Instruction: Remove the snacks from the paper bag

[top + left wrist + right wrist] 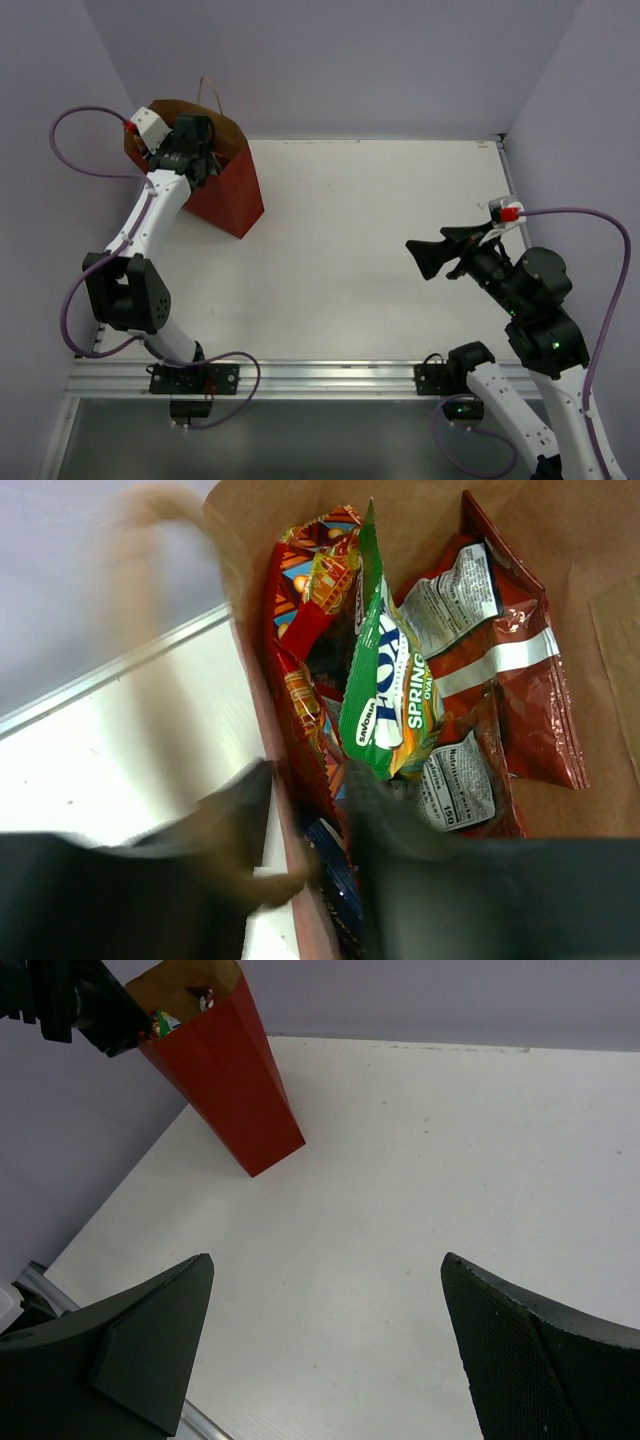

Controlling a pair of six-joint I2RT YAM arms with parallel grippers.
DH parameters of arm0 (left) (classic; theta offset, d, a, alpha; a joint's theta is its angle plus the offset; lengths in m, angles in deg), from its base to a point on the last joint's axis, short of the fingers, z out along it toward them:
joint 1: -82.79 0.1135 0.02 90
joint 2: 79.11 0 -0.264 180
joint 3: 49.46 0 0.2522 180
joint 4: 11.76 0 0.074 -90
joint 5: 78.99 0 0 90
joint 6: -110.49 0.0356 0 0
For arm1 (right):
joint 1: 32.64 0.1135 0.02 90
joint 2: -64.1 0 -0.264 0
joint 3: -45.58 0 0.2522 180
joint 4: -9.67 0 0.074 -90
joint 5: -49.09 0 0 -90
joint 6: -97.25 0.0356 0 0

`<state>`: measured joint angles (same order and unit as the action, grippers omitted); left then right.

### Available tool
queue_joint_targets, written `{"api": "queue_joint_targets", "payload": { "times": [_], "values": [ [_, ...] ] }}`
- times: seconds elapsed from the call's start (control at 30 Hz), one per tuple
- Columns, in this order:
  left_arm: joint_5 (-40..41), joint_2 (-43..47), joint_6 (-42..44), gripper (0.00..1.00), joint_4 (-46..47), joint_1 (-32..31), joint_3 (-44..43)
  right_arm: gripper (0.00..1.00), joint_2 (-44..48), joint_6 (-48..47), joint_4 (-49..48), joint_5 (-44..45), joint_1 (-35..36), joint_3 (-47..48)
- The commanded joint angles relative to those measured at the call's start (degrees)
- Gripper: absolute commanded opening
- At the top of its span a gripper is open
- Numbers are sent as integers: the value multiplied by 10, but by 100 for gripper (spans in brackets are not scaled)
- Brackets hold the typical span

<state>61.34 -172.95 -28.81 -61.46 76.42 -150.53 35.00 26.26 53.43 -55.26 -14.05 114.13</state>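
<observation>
The reddish-brown paper bag (228, 192) stands at the table's far left; it also shows in the right wrist view (232, 1090). My left gripper (190, 150) is at its mouth. In the left wrist view the gripper (310, 815) is mostly closed and blurred, one finger (232, 820) outside the bag wall (300, 880) and the other inside. In the bag lie a green-white packet (385, 690), two red chip bags (505, 670) (458, 792), a red patterned bag (305, 600) and a blue packet (335, 870). My right gripper (425, 255) is open and empty above the table (325, 1270).
A blurred twisted paper handle (160, 630) loops in front of the left wrist camera. The white table (380, 230) ends at a metal rail (330, 375) along the near edge. Purple walls enclose the far and side edges.
</observation>
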Motion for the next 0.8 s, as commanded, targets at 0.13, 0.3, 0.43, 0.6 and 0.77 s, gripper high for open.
{"api": "queue_joint_targets", "payload": {
  "times": [0.13,0.3,0.43,0.6,0.77],
  "values": [
    [1,4,39,7,6,7,-32,99,0,-12,0,16,4,5],
    [-15,23,69,0,-6,7,-25,99,-5,-12,-1,17,5,12],
    [-46,55,97,0,-4,7,9,99,-14,-13,2,15,5,17],
    [-96,133,130,0,16,7,67,99,-31,-13,7,9,5,29],
    [-160,215,154,0,20,7,129,99,-56,-13,13,-7,5,50]
  ]
}}
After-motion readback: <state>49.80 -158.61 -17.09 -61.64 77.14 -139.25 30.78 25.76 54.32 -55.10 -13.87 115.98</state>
